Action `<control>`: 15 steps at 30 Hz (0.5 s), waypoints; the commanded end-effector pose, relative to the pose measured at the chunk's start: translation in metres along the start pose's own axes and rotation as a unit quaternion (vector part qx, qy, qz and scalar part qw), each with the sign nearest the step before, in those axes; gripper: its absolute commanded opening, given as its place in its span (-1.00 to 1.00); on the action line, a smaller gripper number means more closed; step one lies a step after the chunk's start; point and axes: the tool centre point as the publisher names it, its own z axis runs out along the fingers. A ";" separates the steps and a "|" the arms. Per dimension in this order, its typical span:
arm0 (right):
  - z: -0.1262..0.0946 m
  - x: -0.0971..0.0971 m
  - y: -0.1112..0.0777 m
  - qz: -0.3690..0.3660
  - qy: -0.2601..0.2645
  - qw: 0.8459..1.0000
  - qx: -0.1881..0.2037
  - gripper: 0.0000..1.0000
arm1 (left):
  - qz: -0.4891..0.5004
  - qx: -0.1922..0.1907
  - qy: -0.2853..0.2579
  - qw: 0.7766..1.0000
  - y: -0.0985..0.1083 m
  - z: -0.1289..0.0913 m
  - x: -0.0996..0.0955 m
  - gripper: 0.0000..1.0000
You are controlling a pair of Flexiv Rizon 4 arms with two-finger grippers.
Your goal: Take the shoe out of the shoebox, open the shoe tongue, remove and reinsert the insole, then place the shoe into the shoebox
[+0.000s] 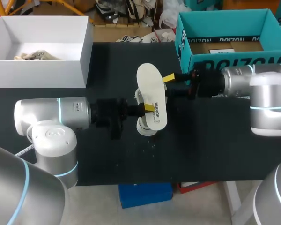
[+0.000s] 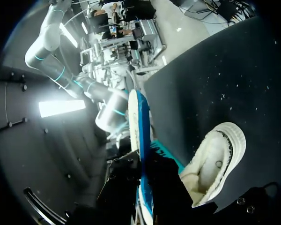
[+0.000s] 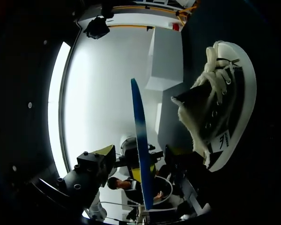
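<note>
White on its top face and blue underneath, the single insole hangs above the table with a gripper at each of two sides. The left gripper is clamped on it: one yellow tip lies over the printed heel end, and in the left wrist view the insole runs edge-on down between the dark fingers of that gripper, which press it from both sides. The right gripper meets the insole's opposite edge, nearer the toe. In the right wrist view its fingers stand apart, the insole passes between them, and a gap shows beside the yellow-tipped one, so this gripper is not closed on it.

One shoe sits on the table under the insole, just below the left gripper's tips; it has a pale sole, a dark upper and white laces, and its opening shows a fleecy lining.

Two boxes: the teal shoebox just behind the right gripper, and a white box beyond the left arm, holding a pale bundle I cannot identify.
</note>
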 end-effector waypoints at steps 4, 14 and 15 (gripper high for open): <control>0.011 0.001 -0.003 -0.008 -0.001 1.000 0.002 -0.05 | 0.001 -0.002 0.002 1.000 -0.001 0.000 -0.001 -1.00; 0.020 0.005 -0.003 -0.020 -0.003 1.000 0.012 -0.09 | 0.001 -0.002 0.002 1.000 -0.001 0.000 -0.001 -1.00; 0.021 0.005 -0.003 -0.021 -0.003 1.000 0.013 -0.11 | 0.001 -0.002 0.002 1.000 -0.001 0.000 -0.001 -1.00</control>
